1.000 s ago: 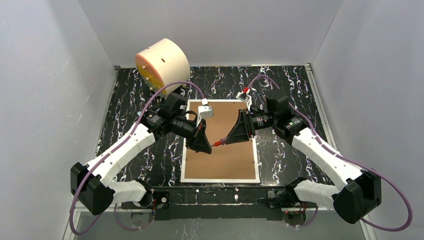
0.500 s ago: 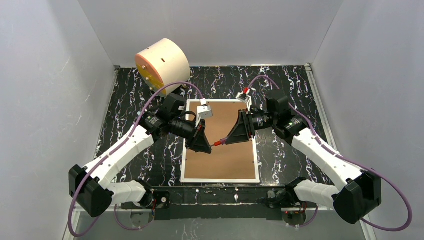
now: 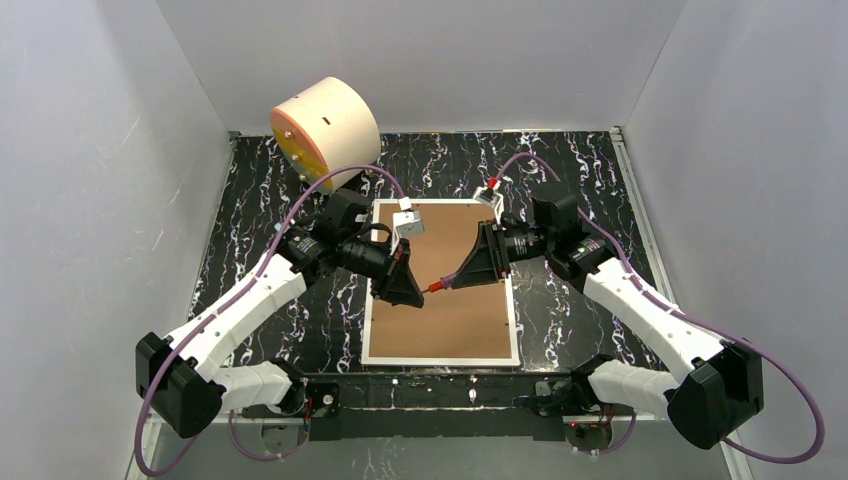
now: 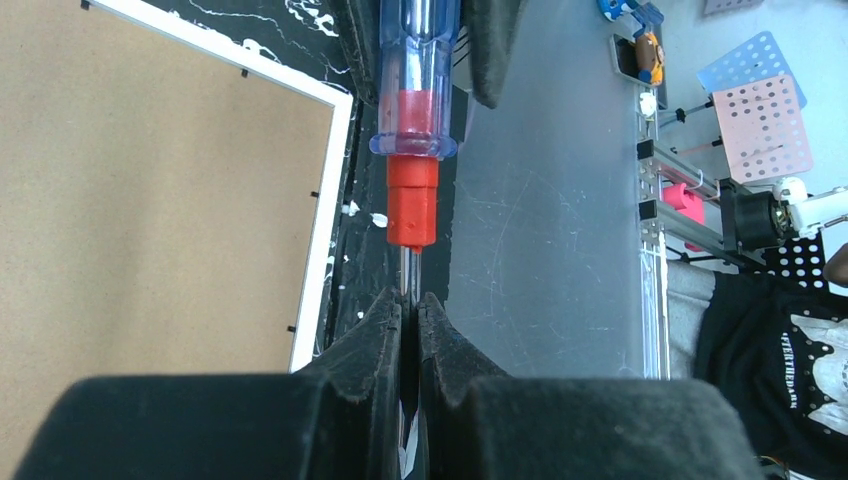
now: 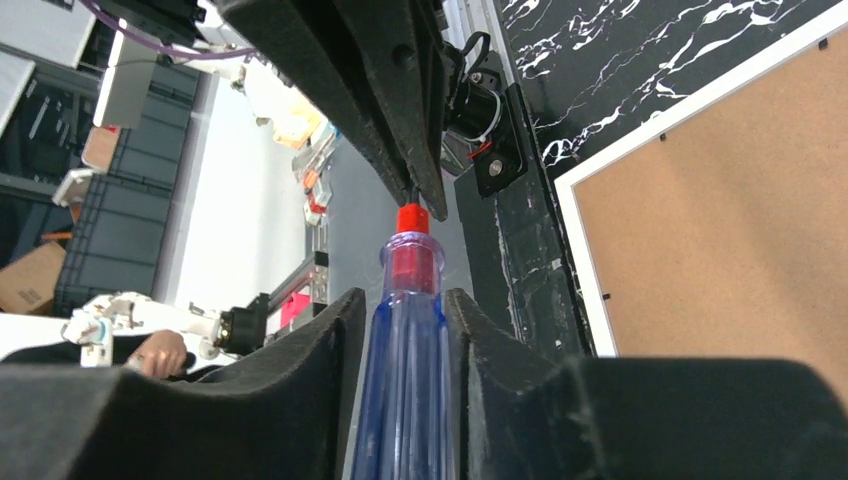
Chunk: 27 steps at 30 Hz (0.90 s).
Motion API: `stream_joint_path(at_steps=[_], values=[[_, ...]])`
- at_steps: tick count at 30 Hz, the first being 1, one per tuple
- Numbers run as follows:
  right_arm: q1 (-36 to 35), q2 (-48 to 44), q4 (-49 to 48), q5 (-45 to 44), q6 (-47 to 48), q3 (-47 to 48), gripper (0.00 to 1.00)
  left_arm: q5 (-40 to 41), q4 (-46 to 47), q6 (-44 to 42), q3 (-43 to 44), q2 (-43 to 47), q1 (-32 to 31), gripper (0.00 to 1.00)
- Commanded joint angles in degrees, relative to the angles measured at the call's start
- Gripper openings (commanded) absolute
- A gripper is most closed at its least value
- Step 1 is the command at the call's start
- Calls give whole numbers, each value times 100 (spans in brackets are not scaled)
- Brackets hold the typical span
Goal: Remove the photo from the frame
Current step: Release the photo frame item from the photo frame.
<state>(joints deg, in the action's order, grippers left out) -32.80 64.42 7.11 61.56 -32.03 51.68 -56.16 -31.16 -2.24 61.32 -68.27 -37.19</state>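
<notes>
The frame (image 3: 441, 358) lies face down, its brown back panel (image 3: 460, 320) up inside a white border. The photo is hidden beneath that panel. Above the panel's middle, both grippers meet tip to tip around a screwdriver (image 3: 436, 287) with a clear blue handle and red collar. My left gripper (image 4: 411, 305) is shut on the thin metal shaft just past the red collar (image 4: 413, 190). The right gripper (image 5: 405, 300) has its pads against both sides of the handle (image 5: 408, 350). The frame's white edge (image 4: 320, 230) runs beside the left fingers.
A cream cylinder with an orange face (image 3: 322, 127) lies on its side at the back left corner. Grey walls close in the black marbled table (image 3: 580, 170) on three sides. Small black tabs (image 5: 606, 297) sit along the frame's inner edge.
The left arm's near elbow has drifted slightly left. Both grippers and the screwdriver stay in the same spot over the back panel.
</notes>
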Motion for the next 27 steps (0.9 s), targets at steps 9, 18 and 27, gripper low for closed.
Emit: stream_joint_path(at_steps=[9,18,27], values=[[-108,-9,-359,-45,-175,-60,1,31,620,179,-71,72,-7,1],[-111,-63,581,-1138,215,-94,1,3094,1130,1168,-389,702,89,98],[-124,-237,1014,-2472,-518,-554,1,6547,844,2923,-1506,1472,467,98]])
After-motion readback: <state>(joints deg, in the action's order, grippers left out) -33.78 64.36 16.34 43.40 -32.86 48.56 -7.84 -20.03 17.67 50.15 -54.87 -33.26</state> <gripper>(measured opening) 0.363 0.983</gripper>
